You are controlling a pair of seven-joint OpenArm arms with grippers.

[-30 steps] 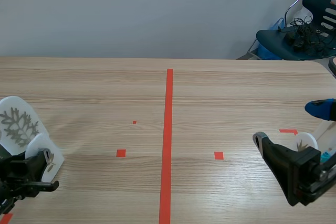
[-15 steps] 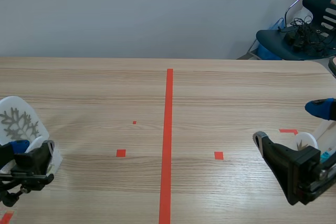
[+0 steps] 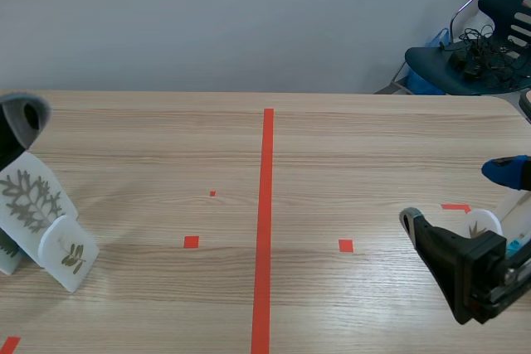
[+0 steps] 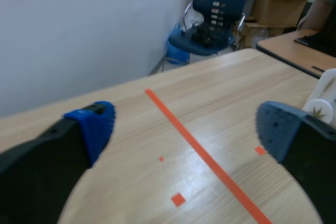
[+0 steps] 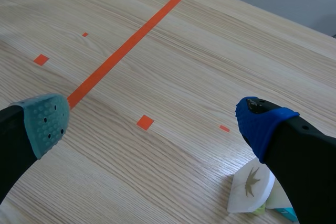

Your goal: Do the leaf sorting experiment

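At the table's left edge stands a large white card (image 3: 30, 199) printed with a grey-green lobed leaf. A small round white card (image 3: 68, 254) with an olive sprig leans against its front. My left gripper (image 4: 184, 124) hangs open and empty above the table; in the scene view only one of its fingers (image 3: 23, 115) shows, above and behind the cards. My right gripper (image 3: 458, 196) is open low at the right, with nothing between its pads. Just beyond it is another small leaf card (image 5: 251, 184), which also shows in the scene view (image 3: 483, 223).
A long orange-red tape line (image 3: 265, 221) splits the wooden table. A dark office chair (image 3: 489, 35) with cables on its seat stands past the far right corner. Cardboard boxes (image 4: 277, 2) and a second table (image 4: 294, 45) lie farther back.
My left gripper has opened, let go of the small round card and risen up and back to the left. The card now leans on the large one. The right arm has kept still.
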